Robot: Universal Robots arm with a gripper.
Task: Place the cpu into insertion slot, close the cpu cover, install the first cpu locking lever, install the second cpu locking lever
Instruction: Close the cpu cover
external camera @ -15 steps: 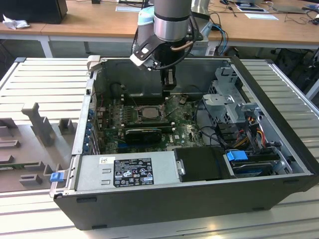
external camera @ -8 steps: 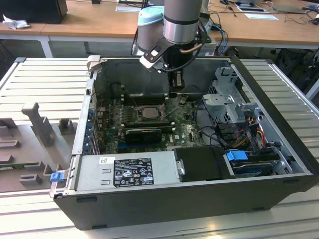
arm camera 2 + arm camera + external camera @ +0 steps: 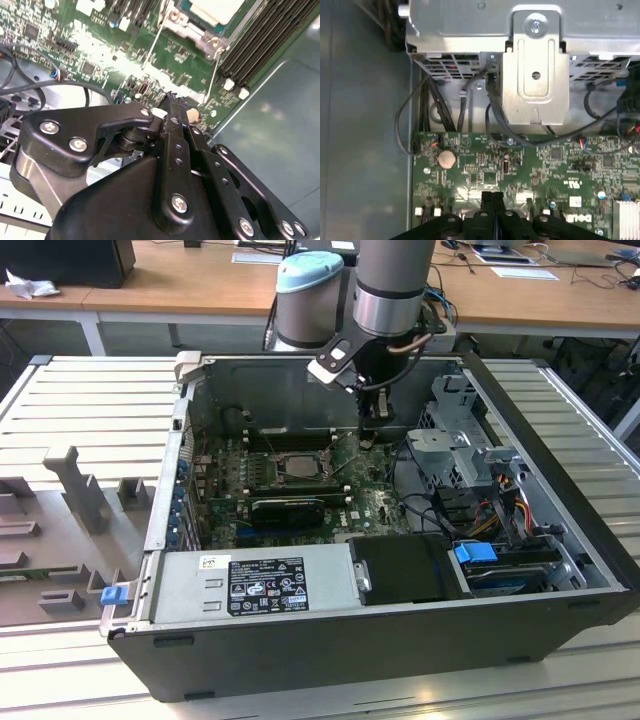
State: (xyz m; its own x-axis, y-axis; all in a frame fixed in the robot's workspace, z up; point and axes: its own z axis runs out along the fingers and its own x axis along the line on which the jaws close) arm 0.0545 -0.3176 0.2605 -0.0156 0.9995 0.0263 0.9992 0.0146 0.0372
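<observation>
1 black printed label (image 3: 268, 588) — hand (image 3: 492, 196) pinched shut over motherboard (image 3: 545, 160).

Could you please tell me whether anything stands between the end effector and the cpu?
Only two thin raised levers, standing between the end effector and the cpu; otherwise just low parts on the motherboard.

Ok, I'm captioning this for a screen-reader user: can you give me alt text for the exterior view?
A robot arm reaches into an open computer case, its shut gripper close over the green motherboard, on the exterior view's right of the insertion slot. The case lies on a slatted metal table.
</observation>
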